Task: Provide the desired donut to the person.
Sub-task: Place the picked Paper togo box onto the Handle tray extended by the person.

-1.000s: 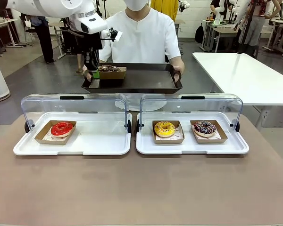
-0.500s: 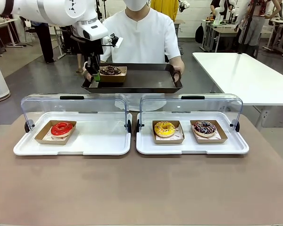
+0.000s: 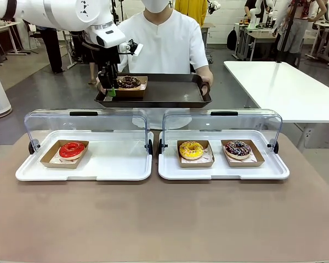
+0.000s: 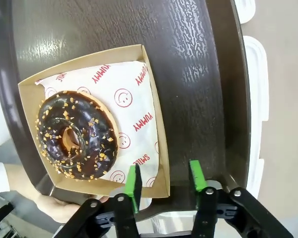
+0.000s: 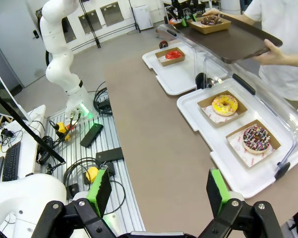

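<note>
The person [image 3: 167,41] in the white T-shirt holds a dark tray [image 3: 170,90] at the far side of the table. On its left end sits a cardboard box [image 4: 158,129] with a chocolate donut [image 4: 77,134] [image 3: 128,81] topped with nut bits. My left gripper [image 4: 165,178] [image 3: 111,90] is open over the box's corner. One green pad is above the box's paper, the other is outside the wall, and neither presses on it. The person's hand [image 4: 64,208] grips the tray's rim below the box. My right gripper [image 5: 158,191] hangs open, holding nothing, back over the table's near side.
Two white display trays [image 3: 120,170] [image 3: 274,170] with raised clear lids lie on the brown table. The left one holds a red donut [image 3: 72,149]. The right one holds a yellow donut [image 3: 191,149] and a sprinkled chocolate donut [image 3: 238,148]. A white table [image 3: 285,87] stands at the back right.
My left arm has come down a little and shifted right at the tray's left end. The donut box now rests on the tray.
</note>
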`<state>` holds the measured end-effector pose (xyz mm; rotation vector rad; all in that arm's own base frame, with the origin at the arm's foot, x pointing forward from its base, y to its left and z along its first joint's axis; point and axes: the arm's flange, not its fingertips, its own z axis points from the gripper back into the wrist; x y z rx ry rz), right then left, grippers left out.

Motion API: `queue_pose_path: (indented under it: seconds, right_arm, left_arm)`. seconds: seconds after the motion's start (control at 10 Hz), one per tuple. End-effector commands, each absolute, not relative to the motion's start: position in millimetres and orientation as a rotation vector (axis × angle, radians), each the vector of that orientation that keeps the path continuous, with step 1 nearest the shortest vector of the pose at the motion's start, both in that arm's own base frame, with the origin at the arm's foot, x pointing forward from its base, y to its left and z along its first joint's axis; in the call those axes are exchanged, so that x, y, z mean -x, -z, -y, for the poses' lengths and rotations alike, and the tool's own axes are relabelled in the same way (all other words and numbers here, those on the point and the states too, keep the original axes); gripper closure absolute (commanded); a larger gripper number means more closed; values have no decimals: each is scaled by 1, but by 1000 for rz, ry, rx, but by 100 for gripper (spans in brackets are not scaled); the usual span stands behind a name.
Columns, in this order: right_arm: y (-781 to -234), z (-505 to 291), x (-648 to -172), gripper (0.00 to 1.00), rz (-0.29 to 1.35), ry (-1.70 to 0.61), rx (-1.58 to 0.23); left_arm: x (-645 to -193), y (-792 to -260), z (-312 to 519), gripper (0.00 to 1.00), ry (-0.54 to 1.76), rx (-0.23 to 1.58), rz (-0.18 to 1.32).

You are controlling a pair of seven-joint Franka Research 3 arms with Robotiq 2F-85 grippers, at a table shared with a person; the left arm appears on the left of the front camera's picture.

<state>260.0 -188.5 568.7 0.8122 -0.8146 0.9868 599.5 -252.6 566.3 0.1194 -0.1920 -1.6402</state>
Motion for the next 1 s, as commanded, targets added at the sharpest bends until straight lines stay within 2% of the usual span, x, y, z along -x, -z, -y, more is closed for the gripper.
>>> queue_pose_path:
  seconds: [0.0, 0.1, 0.6, 0.7, 0.9]
  right_arm:
    - [-569, 189, -260, 0, 822, -993, -820]
    - [-569, 189, -260, 0, 822, -993, -820]
    - [-569, 189, -260, 0, 822, -993, -820]
    - [-569, 189, -260, 0, 822, -993, -820]
    - [-569, 189, -260, 0, 822, -993, -820]
  left_arm:
    - [-599, -572, 249, 9, 1662, -123, 212]
    - [-597, -573, 248, 0, 1661, -126, 213]
    - [-595, -577, 248, 0, 1663, -110, 207]
    - [-588, -581, 247, 0, 1661, -79, 182]
    - [-546, -602, 232, 0, 1678, -42, 152]
